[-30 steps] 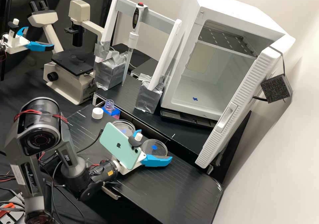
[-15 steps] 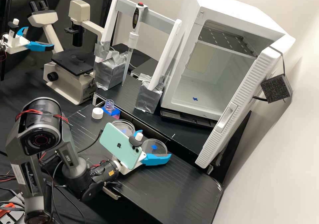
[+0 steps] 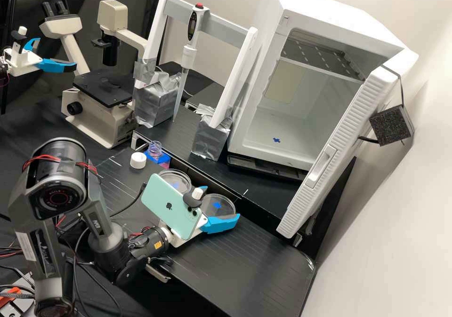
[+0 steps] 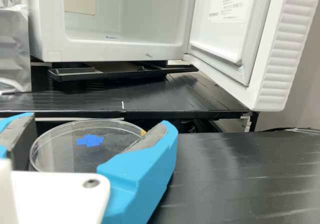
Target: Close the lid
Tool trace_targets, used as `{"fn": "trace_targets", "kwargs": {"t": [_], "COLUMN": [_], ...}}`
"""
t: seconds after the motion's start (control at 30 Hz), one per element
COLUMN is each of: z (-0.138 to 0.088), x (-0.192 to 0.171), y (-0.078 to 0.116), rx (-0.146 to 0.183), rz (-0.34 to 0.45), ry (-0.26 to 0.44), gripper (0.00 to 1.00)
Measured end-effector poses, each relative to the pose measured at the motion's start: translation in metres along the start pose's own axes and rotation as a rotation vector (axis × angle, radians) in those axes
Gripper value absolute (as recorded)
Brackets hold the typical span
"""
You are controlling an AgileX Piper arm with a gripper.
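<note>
Blue jaws stand at opposite sides of the clear lid [image 3: 218, 207], their dark inner faces against its rim; I judge them closed on it. The lid lies low at the counter [image 3: 245, 260], apart from its dish [image 3: 180, 178], which sits near it at ten o'clock in the high view. The phone [image 3: 165, 204] on the arm is at nine o'clock from the jaws. Further out towards ten come the bottle [image 3: 155, 151] with its pink contents and, well apart from the jaws, the white cap [image 3: 138, 160]. The pipette [image 3: 189, 56] hangs just short of twelve, the fridge [image 3: 325, 6] stands open at one, its door [image 3: 346, 138] at two.

The step in hand looks to be taking hold of the lid. The next move calls for a level lift, a carry towards ten o'clock, and a gentle lowering once the lid is centred over the dish. A tilted rim could catch or nudge the dish aside.
</note>
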Motion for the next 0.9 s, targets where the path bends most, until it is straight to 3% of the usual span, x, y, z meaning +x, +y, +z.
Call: {"fn": "trace_targets", "kwargs": {"t": [0.43, 0.57, 0.9], "z": [0.002, 0.001, -0.002], "x": [0.001, -0.001, -0.025], "y": [0.001, 0.004, 0.015], "rx": [-0.001, 0.015, 0.125], "rz": [-0.002, 0.0, 0.063], "ry": [-0.001, 0.009, -0.05], "gripper": [0.0, 0.0, 0.0]}}
